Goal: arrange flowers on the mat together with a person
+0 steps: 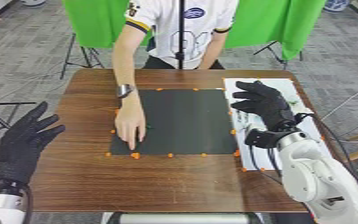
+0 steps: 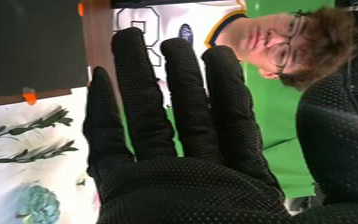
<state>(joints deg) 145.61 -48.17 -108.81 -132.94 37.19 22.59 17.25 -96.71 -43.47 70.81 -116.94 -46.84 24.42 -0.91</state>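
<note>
Left hand (image 1: 17, 147): ours, open, empty, by table's (image 1: 175, 182) left edge
Right hand (image 1: 266, 105): ours, open, empty, toward right edge
Person's hand (image 1: 130, 120): near mat's (image 1: 193, 122) near-left corner

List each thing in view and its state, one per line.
Left hand: open
Right hand: open, fingers straight
Person's hand: over dark mat, finger extended
Dark mat: flat
White sheet: flat
Leafy stems: lying on sheet
Blue-green flower: open, on sheet

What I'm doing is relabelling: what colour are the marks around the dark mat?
Orange marks, clearest in the head view.
</note>
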